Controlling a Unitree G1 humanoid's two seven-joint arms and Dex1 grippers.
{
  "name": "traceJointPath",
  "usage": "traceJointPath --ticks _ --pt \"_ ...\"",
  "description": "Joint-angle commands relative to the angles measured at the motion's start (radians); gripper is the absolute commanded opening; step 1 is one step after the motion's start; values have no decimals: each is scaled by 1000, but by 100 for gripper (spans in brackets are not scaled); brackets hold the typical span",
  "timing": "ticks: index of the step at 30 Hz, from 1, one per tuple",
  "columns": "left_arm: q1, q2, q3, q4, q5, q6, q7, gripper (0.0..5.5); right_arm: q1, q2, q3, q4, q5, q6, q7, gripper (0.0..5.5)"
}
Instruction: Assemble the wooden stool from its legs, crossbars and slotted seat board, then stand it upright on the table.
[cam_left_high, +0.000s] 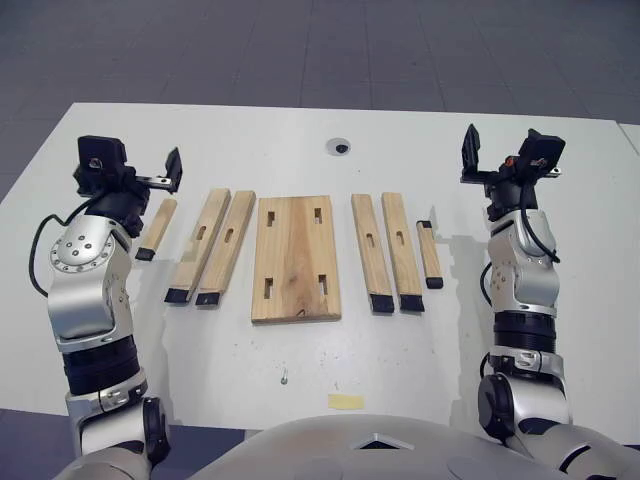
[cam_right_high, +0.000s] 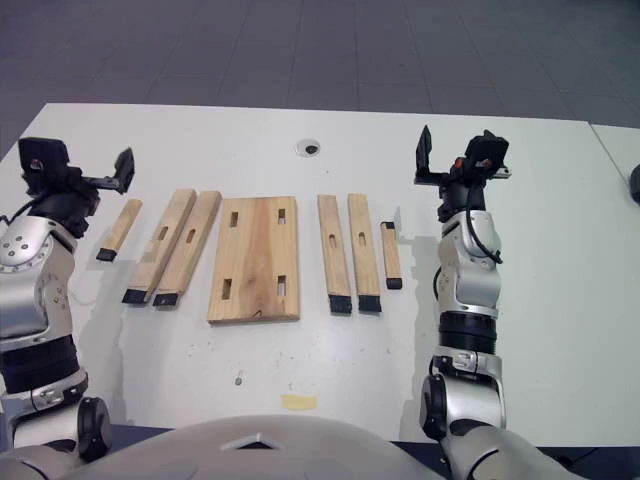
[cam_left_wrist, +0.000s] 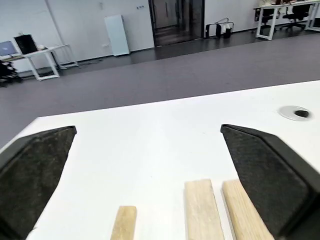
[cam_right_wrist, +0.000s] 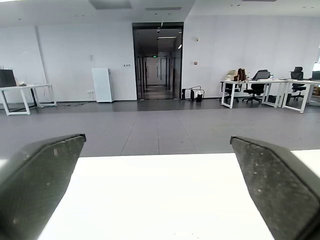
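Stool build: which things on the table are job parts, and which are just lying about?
Job: seat board; outer left leg; inner left leg; inner right leg; outer right leg; left crossbar; right crossbar.
Stray: small screw; yellow tape; table grommet.

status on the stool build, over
Left gripper open, empty; right gripper open, empty. Seat board flat at centre, legs and crossbars laid flat either side, nothing joined. Yellow tape strip near front edge, clear of parts.
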Motion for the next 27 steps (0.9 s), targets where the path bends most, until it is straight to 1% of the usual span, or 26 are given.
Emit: traceJointPath --ticks 1,4,7,9,10,11,16,19,23,27 --pt "-17 158 -10 250 13 -69 -153 537 39 27 -4 -33 -4 -9 -27 540" --pt "-11 214 -10 372 -8 -87 -250 537 70 34 -7 -55 -2 -11 -36 540" --pt "3 236 -43 462 -6 -98 -329 537 90 35 -11 -65 -1 -13 -41 540" --pt "-15 219 -48 545 -4 -90 -321 537 89 37 -8 -67 -5 -12 -48 540" --pt "-18 217 -58 589 6 -99 -319 518 85 38 -6 -65 -6 -12 -49 540" --pt "-23 213 -66 636 19 -110 -305 514 79 37 -4 -63 -6 -11 -48 540" --pt "-42 205 -123 756 60 -148 -286 424 77 29 -3 -59 -8 -17 -45 540" --pt "-34 204 -147 758 57 -157 -306 368 82 35 4 -59 -14 -24 -48 540" --pt "-9 227 -224 784 117 -212 -319 295 81 43 20 -57 -29 -34 -52 540" --pt "20 219 -250 816 122 -236 -326 225 76 43 14 -50 -31 -38 -56 540"
